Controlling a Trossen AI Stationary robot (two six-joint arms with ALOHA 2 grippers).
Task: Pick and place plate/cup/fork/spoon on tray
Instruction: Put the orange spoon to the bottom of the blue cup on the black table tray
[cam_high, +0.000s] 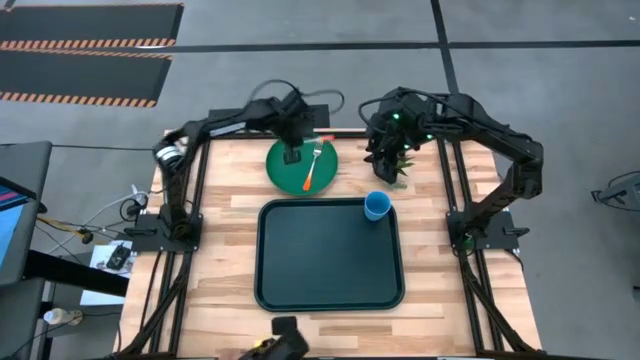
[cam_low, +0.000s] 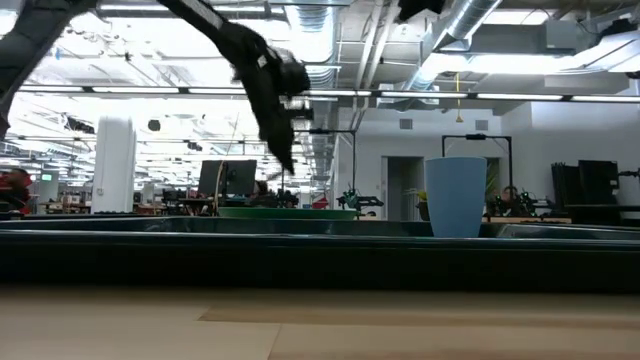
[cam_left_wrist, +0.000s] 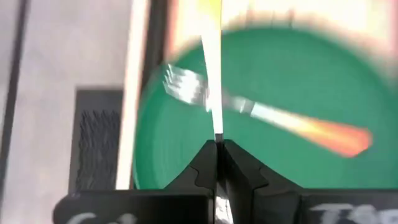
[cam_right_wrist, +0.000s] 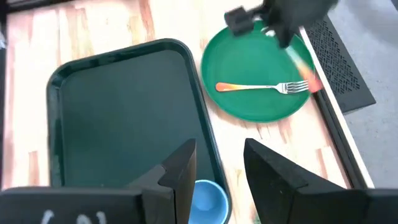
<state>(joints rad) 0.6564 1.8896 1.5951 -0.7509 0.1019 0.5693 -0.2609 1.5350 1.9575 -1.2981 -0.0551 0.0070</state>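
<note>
Left fingers (cam_left_wrist: 217, 163) pinch the spoon (cam_left_wrist: 213, 68) above my plate (cam_high: 302, 165); right fingers (cam_right_wrist: 217, 163) gape, holding nothing.

Even, bright overhead light with soft shadows; ceiling strip lights glare in the low view. The left wrist view is motion-blurred, smearing the round green plastic plate (cam_left_wrist: 280, 106).

A light wooden desk (cam_high: 225, 250) fills the middle of the frame. The dark tray (cam_high: 330, 255) lies flat at its centre. Just above the tray, toward the upper middle, the green plate (cam_high: 290, 172) rests directly on the wood, apart from the tray's rim.
</note>
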